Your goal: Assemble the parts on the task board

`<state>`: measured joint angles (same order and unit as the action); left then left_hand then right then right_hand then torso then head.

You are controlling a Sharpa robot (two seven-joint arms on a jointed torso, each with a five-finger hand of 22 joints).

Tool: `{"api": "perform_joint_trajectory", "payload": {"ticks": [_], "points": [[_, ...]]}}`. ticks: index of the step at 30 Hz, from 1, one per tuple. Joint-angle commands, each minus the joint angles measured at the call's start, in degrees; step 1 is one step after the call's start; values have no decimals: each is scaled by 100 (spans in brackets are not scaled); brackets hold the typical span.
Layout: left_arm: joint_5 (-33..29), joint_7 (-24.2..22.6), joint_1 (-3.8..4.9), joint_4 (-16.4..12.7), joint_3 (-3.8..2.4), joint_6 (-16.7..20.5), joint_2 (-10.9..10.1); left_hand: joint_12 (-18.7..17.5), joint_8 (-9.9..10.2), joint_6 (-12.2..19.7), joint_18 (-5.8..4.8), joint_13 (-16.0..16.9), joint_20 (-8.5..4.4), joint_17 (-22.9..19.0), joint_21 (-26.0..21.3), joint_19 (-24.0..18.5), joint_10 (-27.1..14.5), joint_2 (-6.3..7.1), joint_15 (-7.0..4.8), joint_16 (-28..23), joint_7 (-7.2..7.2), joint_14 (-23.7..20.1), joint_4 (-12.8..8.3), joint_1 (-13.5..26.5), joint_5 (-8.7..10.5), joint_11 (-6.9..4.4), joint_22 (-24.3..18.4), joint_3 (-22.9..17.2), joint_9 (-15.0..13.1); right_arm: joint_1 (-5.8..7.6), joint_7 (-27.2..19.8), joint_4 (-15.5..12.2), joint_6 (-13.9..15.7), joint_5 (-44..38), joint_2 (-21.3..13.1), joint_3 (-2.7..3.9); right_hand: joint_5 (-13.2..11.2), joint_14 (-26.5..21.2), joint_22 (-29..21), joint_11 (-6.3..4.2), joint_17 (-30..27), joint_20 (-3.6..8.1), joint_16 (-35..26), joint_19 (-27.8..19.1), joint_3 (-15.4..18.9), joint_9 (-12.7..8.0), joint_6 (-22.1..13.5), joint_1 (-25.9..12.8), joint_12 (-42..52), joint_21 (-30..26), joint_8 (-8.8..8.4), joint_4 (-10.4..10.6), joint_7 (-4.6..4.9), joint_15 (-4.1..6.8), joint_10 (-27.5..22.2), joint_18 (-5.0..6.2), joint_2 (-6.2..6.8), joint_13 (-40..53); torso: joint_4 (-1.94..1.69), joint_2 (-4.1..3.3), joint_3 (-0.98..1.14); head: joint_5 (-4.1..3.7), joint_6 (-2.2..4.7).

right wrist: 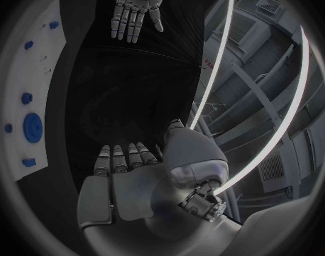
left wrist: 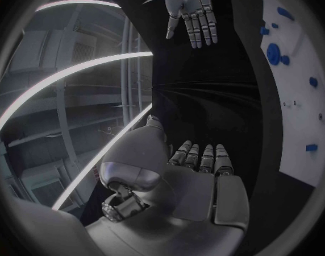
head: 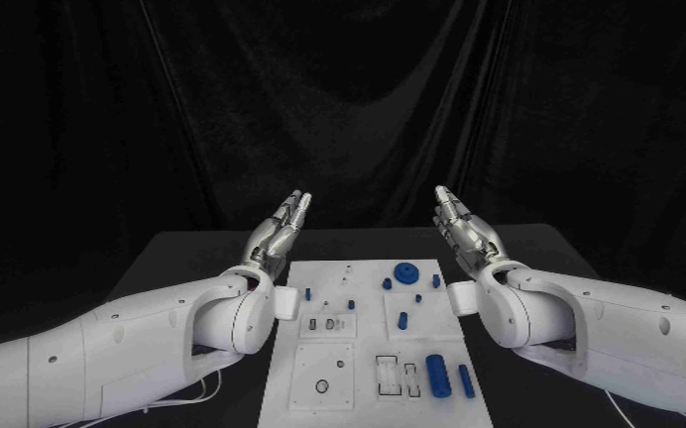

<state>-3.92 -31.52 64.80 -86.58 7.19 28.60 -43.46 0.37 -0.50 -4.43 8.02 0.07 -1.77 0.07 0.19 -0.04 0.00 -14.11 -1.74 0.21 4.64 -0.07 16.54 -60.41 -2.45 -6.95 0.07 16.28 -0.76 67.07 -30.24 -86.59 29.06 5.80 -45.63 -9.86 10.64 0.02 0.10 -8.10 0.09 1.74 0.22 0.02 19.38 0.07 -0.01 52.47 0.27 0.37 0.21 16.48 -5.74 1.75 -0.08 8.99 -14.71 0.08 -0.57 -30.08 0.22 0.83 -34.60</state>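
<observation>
Hidden or unclear: my forearms cover the board's side edges in the head view; the small dark fittings in its middle are too fine for me to identify.
Task board [head: 375, 344]: a flat white rectangular plate lying on the black table [head: 186, 250], dead centre, between my two arms.
Round part [head: 406, 272]: a blue disc with a raised hub, at about 1 o'clock on the board, near its far edge.
Long parts [head: 437, 374]: two blue cylinders lying side by side at about 5 o'clock on the board, the thicker one nearer the middle.
Small parts [head: 403, 320]: short blue pegs scattered between the disc and the cylinders; their exact shapes are hard to make out.
Outlines [head: 388, 373]: dark-edged rectangular recesses just beside the cylinders, towards 9 o'clock of them.
My left hand [head: 282, 226]: silver metal, fingers straight and lying together, holding nothing, raised above the table at 11 o'clock of the board, apart from it.
My right hand [head: 466, 226]: the same, fingers straight and together, empty, at 1 o'clock of the board, clear of it.
Backdrop [head: 343, 81]: black draped cloth in soft folds behind the table.
</observation>
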Motion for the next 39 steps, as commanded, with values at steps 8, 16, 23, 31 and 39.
{"api": "perform_joint_trajectory", "payload": {"ticks": [8,16,23,31,39], "points": [[-703,-751,302,206,380,-2377,97,-37,-33,-39,87,-7,-144,-7,-19,4,0,-6,-650,-21,42,7,10,-122,-36,-65,-7,86,-9,172,37,87,-1288,522,-32,-202,-56,-2,-10,9,-9,280,-22,-2,49,-7,1,111,-27,-37,-21,2,13,804,8,28,30,-8,-2,2,1,-1,1],[-811,-851,378,259,489,-2768,120,-37,-35,-54,114,-7,-77,-7,-19,4,0,-2,-621,-21,52,7,7,-146,-37,-67,-7,102,-11,172,37,87,-1288,522,-32,-202,-55,-2,-10,78,-9,211,-22,-2,41,-7,1,165,-27,-37,-21,1,85,737,8,24,40,-8,-2,2,1,-1,1],[-836,-824,337,463,492,-3302,105,-37,-40,-82,158,-7,25,-7,-19,4,0,-13,-576,-21,42,7,8,-184,-39,-57,-7,116,-15,172,257,171,-1724,522,-211,-202,38,-2,-10,281,-9,-70,-22,-2,0,5,43,323,-27,-37,-8,-7,279,520,8,75,64,-8,3,-5,-16,-23,41],[-828,-812,317,493,492,-3389,93,-37,-46,-116,178,-7,71,-7,-19,4,0,-17,-551,-21,33,7,5,-212,-41,-51,-7,119,-21,173,318,240,-1974,193,-248,-202,87,-2,-10,513,-9,-426,-22,-2,-37,32,151,448,-27,-37,21,-7,497,265,8,109,115,-8,21,6,-18,60,66],[-514,-826,308,525,493,-3472,13,-37,-52,-159,205,-7,145,-7,-19,4,0,-38,-504,-21,6,7,-1,-303,-80,-25,-7,100,-25,196,207,398,-1871,-1143,-219,-202,863,152,132,1187,67,-1690,138,276,-241,146,817,1241,150,179,256,-303,1120,-1333,168,-123,264,65,23,11,-23,123,-104]]}}
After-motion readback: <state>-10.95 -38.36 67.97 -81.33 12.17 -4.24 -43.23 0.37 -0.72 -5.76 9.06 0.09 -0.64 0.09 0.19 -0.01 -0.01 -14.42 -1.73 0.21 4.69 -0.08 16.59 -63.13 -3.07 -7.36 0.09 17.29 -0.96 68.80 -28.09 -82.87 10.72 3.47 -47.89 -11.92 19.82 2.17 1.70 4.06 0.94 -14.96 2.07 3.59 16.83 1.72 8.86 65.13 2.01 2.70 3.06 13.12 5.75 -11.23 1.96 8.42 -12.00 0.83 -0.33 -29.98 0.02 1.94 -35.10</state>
